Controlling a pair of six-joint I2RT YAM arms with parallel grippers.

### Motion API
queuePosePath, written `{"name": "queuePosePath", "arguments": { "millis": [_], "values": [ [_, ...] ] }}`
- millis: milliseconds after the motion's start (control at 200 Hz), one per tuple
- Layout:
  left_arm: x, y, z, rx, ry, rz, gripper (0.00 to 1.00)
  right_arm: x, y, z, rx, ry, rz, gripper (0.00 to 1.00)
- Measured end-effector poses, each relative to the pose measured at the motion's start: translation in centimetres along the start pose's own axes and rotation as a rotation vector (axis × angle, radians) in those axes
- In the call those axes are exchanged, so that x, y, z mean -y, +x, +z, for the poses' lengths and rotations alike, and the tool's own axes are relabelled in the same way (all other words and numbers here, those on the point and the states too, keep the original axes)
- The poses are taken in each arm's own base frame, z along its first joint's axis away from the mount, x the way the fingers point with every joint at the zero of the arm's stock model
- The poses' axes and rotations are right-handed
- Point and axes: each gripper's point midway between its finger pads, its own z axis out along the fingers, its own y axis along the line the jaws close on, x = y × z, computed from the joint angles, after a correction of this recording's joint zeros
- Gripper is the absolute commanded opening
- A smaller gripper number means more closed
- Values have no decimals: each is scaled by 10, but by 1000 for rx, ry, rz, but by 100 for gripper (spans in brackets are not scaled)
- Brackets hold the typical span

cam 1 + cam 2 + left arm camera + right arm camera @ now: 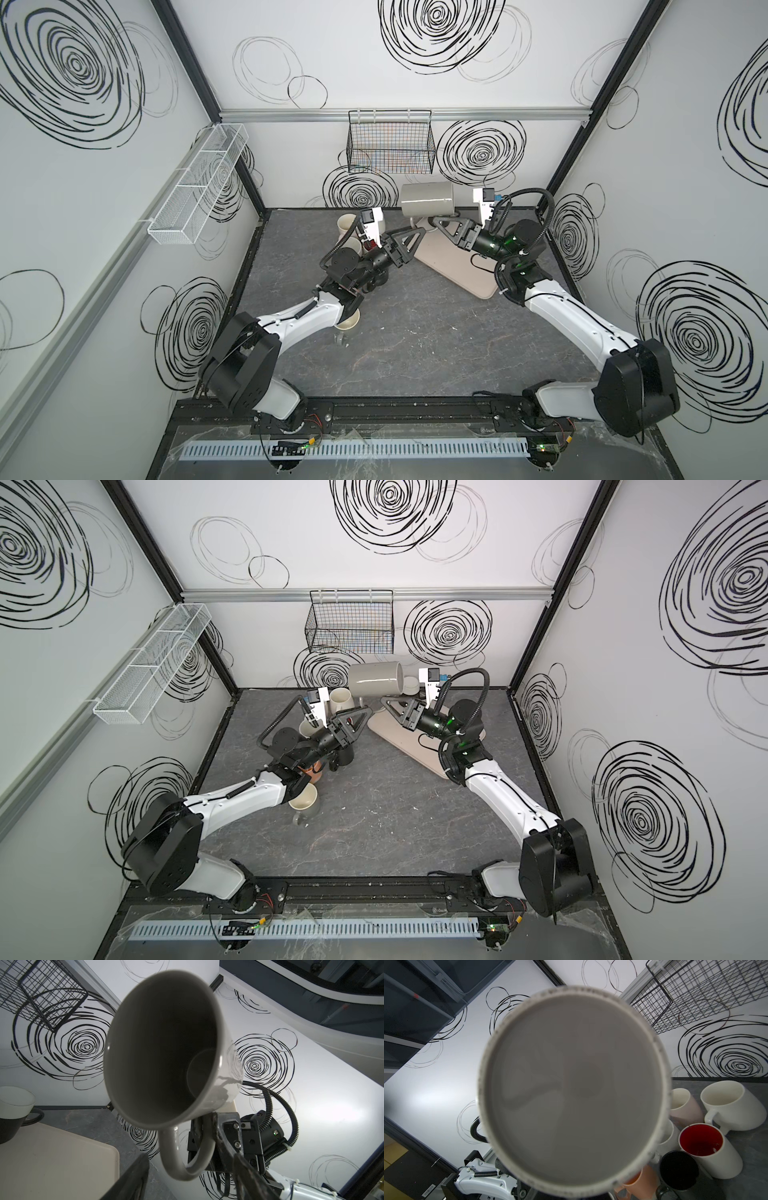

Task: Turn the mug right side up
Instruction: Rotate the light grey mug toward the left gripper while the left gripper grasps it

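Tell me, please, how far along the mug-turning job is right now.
Done: the grey mug is up off the table. In hand: the right end effector grips its handle, mug on its side, mouth toward the open left end effector. Left: tip it upright and set it down.

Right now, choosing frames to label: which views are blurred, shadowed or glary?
Right wrist view: the grey mug shows its base, filling most of the frame, blurred at the edge. Left wrist view: mug interior in deep shadow, glare on the wall. Both top views: sharp, evenly lit.
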Motion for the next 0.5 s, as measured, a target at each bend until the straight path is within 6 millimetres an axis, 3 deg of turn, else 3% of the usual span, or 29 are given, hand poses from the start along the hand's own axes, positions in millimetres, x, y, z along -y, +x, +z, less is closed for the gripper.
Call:
{"name": "queuePosePath", "arguments": {
  "millis": [190,500],
  "values": [
    [12,-6,1,24,57,-37,56,-2,7,5,-21,-21,11,0],
    [15,-10,2,27,78,-63,36,-10,9,7,-30,-52,5,0]
  ]
}}
